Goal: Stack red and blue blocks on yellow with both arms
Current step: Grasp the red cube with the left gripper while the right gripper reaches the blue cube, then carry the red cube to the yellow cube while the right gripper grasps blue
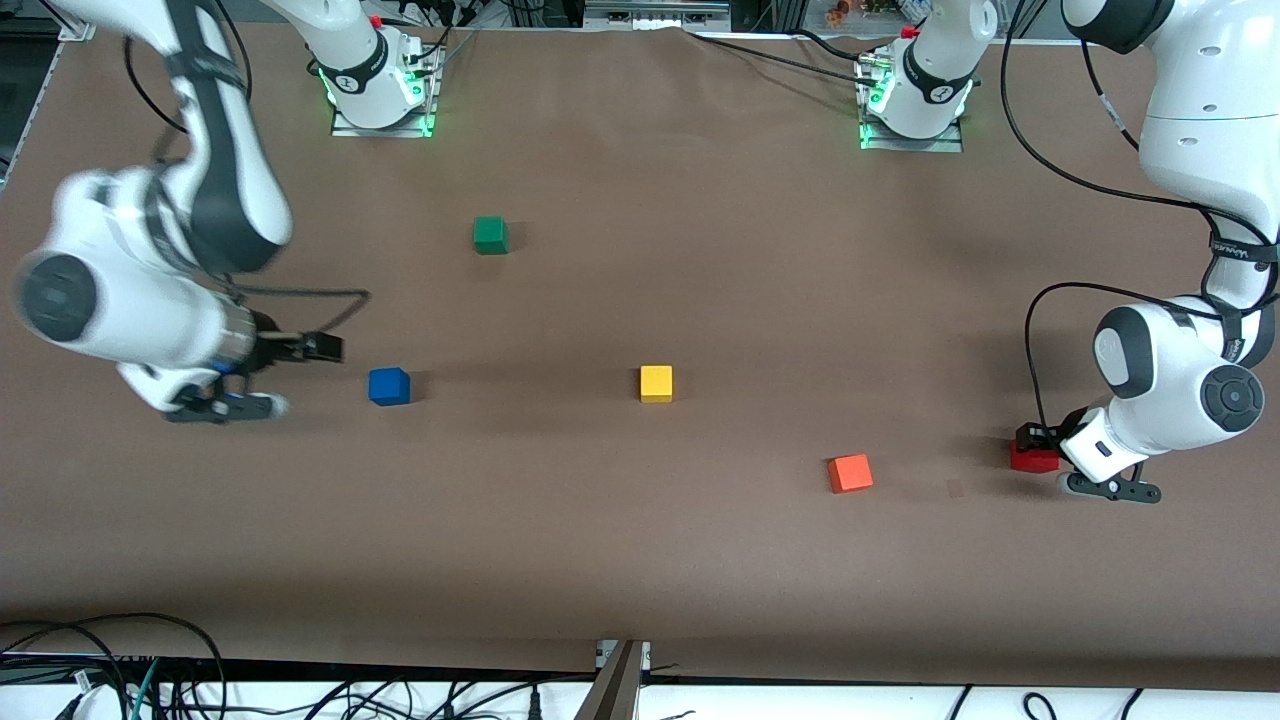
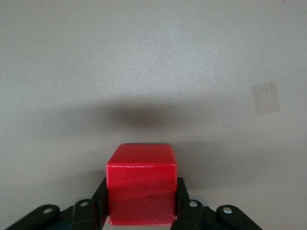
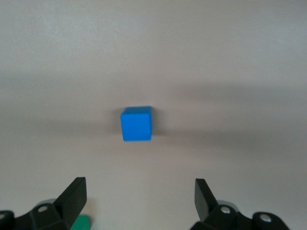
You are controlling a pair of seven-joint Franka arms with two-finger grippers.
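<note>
The yellow cube (image 1: 656,383) stands alone mid-table. The blue cube (image 1: 389,386) stands toward the right arm's end, level with the yellow one. My right gripper (image 1: 322,348) is raised beside the blue cube, apart from it. In the right wrist view it (image 3: 139,186) is open and empty, with the blue cube (image 3: 136,123) ahead of the fingertips. My left gripper (image 1: 1035,440) is at the left arm's end, shut on the red cube (image 1: 1033,458). In the left wrist view its black fingers (image 2: 183,194) press both sides of the red cube (image 2: 141,182).
An orange cube (image 1: 850,473) lies between the yellow and red cubes, nearer the front camera. A green cube (image 1: 490,235) sits nearer the robots' bases; a green corner (image 3: 81,223) shows in the right wrist view. A small pale patch (image 1: 955,488) marks the table.
</note>
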